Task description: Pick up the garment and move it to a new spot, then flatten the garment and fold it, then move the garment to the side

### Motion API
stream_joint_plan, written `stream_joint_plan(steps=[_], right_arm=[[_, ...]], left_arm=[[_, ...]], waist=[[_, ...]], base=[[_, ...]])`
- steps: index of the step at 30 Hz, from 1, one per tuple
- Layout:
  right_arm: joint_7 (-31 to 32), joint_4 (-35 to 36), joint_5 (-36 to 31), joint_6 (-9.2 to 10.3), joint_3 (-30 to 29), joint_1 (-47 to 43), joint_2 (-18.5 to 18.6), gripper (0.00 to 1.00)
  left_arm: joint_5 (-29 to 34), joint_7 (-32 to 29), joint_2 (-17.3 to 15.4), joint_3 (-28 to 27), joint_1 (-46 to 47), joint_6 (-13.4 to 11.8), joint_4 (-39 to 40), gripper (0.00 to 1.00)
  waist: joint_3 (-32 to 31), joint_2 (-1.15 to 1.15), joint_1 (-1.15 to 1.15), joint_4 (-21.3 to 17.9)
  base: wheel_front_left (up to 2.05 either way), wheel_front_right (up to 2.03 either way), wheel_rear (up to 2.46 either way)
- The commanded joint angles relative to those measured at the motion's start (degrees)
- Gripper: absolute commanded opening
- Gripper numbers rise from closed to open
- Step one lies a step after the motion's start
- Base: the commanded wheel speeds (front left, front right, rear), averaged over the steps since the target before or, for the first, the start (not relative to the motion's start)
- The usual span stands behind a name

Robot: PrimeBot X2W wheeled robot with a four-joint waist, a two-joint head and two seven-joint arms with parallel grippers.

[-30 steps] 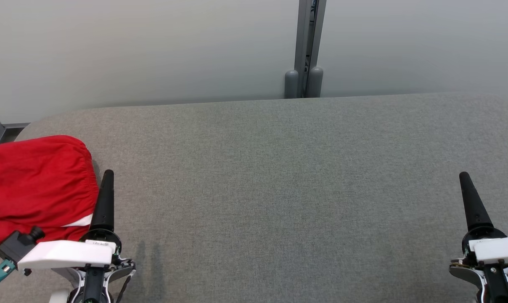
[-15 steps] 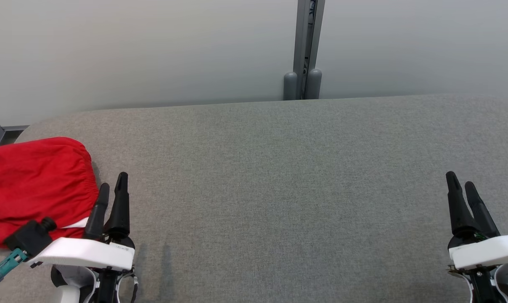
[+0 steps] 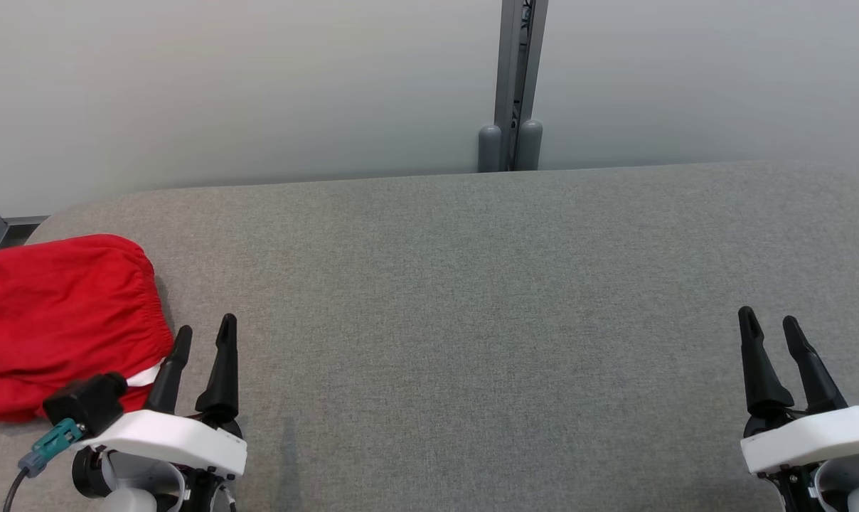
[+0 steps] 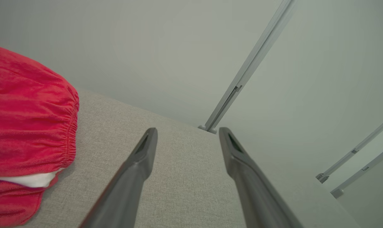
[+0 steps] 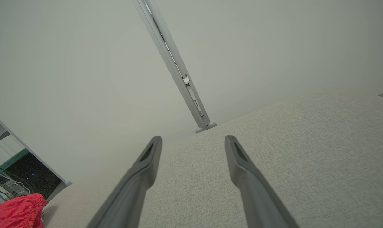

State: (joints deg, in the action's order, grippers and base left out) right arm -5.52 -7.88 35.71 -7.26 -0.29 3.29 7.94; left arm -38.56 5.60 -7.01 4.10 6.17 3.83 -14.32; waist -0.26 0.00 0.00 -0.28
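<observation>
A red garment (image 3: 56, 320) with a gathered elastic edge and a bit of white showing lies bunched at the left end of the grey fabric surface (image 3: 472, 320). It also fills the left side of the left wrist view as the garment (image 4: 23, 133), and appears small as the garment (image 5: 15, 215) at the lower left of the right wrist view. My left gripper (image 3: 205, 333) stands open just right of the cloth, apart from it, with nothing between its fingers. At the lower right my right gripper (image 3: 767, 320) is open and empty over bare fabric.
A pale wall runs behind the surface, with a grey metal post (image 3: 513, 78) and two rounded feet at its base. A shelf with dark equipment (image 5: 17, 177) stands beyond the surface's left end. A cable with a teal plug (image 3: 49, 444) hangs from my left wrist.
Both grippers have rolled so that their two fingers now show side by side, and both have drawn back toward the near edge. The garment has not moved.
</observation>
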Motion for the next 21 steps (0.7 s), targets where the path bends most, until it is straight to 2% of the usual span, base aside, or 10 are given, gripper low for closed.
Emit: stream_joint_plan(steps=[1, 21], right_arm=[[-0.7, 0.6, -1.9, -0.26, 0.0, 0.4, 0.7, 1.0], [-3.7, -1.0, -14.2, -0.28, 0.2, -0.6, 0.7, 1.0]], left_arm=[[2.1, 0.6, -0.9, 0.3, 0.7, -0.5, 0.2, 1.0], [13.3, 3.6, -2.5, 3.4, 0.8, -3.0, -2.7, 1.0]], waist=[[0.0, 0.0, 0.0, 0.0], [-0.3, 0.0, 0.0, 0.0]], base=[[0.0, 0.0, 0.0], [0.0, 0.0, 0.0]])
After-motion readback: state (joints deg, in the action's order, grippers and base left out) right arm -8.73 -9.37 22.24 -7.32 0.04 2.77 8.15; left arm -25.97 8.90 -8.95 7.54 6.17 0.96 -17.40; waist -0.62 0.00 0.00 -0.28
